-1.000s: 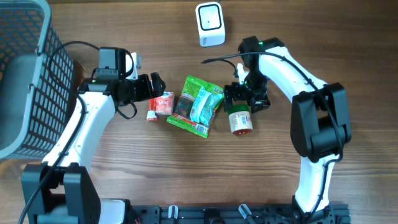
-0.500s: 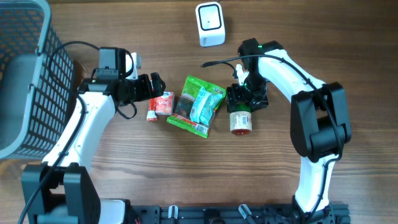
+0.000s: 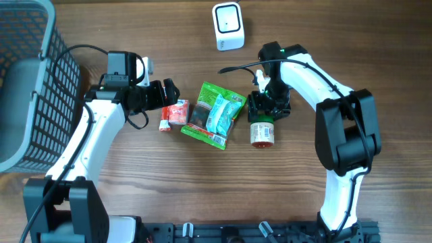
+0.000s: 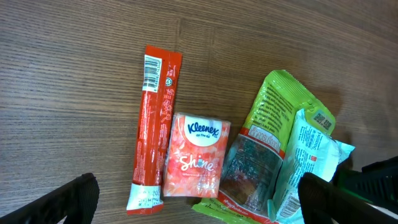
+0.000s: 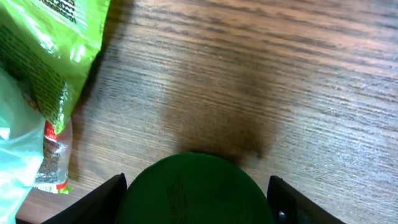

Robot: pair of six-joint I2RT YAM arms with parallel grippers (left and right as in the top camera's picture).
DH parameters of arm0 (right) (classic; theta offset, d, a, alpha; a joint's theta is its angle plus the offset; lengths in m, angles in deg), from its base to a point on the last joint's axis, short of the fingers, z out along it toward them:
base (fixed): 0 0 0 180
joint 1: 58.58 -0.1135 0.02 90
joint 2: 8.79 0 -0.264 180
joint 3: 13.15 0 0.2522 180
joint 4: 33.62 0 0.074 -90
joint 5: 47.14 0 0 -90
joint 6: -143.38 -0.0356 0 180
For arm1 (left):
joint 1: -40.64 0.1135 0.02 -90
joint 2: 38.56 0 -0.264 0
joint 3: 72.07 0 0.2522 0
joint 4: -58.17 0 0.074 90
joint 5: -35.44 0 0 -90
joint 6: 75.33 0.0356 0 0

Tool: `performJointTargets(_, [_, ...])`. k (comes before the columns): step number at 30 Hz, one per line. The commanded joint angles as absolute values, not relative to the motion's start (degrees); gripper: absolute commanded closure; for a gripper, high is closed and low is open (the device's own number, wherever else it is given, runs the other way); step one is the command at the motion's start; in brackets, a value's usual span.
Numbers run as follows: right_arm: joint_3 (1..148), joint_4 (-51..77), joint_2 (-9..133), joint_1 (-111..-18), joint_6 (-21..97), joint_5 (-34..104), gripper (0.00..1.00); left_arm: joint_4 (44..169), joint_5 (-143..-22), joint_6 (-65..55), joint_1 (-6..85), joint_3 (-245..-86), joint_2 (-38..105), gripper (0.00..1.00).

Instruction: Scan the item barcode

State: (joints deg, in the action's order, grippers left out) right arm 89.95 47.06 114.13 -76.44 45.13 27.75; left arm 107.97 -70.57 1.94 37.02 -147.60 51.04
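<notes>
**Right arm.** The right gripper (image 3: 268, 108) sits low at the 12 o'clock end of a small round jar with a red-and-white label (image 3: 260, 133). The jar lies on its side just at 3 o'clock of the packet pile.
- Wrist view: the jar's dark green screw lid (image 5: 196, 190) fills the space between the two fingers (image 5: 102, 196), one at 9 o'clock of it and one at 3.
- No wood shows between pad and lid. Whether they pinch it or only bracket it, I cannot tell.
- Judgement: the lid is the narrow, rigid end, and holding there leaves the label free to face a reader.
- No barcode can be made out on the jar in any view.

**Target.** A small white box-shaped scanner (image 3: 228, 25) stands at 12 o'clock on the wooden table (image 3: 378, 54), well apart from the jar.
- Judgement: the jar must be lifted and carried toward 11 o'clock, label presented.
- Risk: a round body may roll if one finger lands first.

**Left arm.** The left gripper (image 3: 167, 96) has its jaws spread wide and holds nothing. It hangs at the 9 o'clock edge of the pile, which holds:
- a flat red stick sachet (image 4: 152, 124)
- a pink-orange Kleenex tissue pack (image 4: 196, 155)
- a crinkled green foil pouch (image 4: 267, 143)
- a pale blue plastic packet (image 4: 311, 168), overlapping the pouch

Judgement: it is parked clear of the right arm, ready for another item.

**Basket.** A grey mesh basket (image 3: 27, 101) sits at the table's 9 o'clock edge, probably for scanned goods.
</notes>
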Motion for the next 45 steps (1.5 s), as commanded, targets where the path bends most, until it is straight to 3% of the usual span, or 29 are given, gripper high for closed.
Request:
performJointTargets(1, [90.52, 47.45, 115.59, -76.73, 45.74, 28.47, 0.37, 107.77, -71.05, 2.05, 37.5, -148.41, 50.43, 0.0])
performJointTargets(22, [97.3, 52.06, 104.71, -76.73, 42.66, 37.41, 0.41, 107.77, -71.05, 2.05, 37.5, -148.41, 50.43, 0.0])
performJointTargets(31, [96.31, 43.17, 102.74, -76.73, 36.63, 45.04, 0.43, 107.77, -71.05, 2.05, 37.5, -148.41, 50.43, 0.0])
performJointTargets(45, [91.64, 33.49, 102.76, -76.79, 36.28, 49.78, 0.46, 107.77, -71.05, 2.05, 37.5, -148.41, 50.43, 0.0])
